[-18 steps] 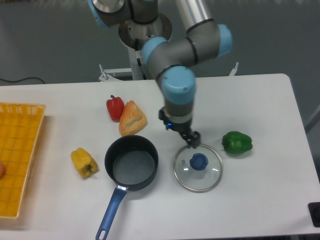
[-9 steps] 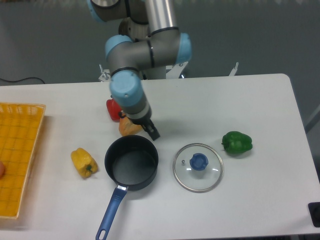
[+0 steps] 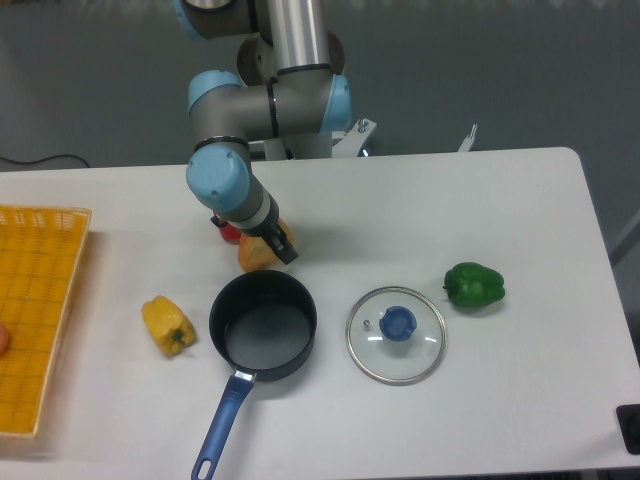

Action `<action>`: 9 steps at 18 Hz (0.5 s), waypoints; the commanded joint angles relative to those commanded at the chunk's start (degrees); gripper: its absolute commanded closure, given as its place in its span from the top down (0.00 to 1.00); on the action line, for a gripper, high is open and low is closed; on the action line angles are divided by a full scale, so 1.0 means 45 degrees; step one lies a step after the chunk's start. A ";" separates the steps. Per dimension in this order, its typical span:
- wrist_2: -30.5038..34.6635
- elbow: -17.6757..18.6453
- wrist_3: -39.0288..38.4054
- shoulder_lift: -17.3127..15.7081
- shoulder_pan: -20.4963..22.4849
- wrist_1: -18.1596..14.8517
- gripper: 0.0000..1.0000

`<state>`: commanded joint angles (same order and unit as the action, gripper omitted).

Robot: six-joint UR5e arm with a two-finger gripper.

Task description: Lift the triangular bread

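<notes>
Hand (image 3: 278, 245) hangs over the triangular bread (image 3: 255, 256) beside the red pepper (image 3: 229, 233) on the worktop (image 3: 480, 210); whether clenched or released, I cannot tell.

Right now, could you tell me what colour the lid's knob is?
Blue knob, on the glass lid; fixed camera.
</notes>
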<state>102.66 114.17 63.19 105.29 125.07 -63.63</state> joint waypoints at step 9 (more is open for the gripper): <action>0.0000 0.0078 0.0000 0.0058 -0.0254 0.0020 1.00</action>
<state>102.66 114.52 63.19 105.56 123.93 -63.54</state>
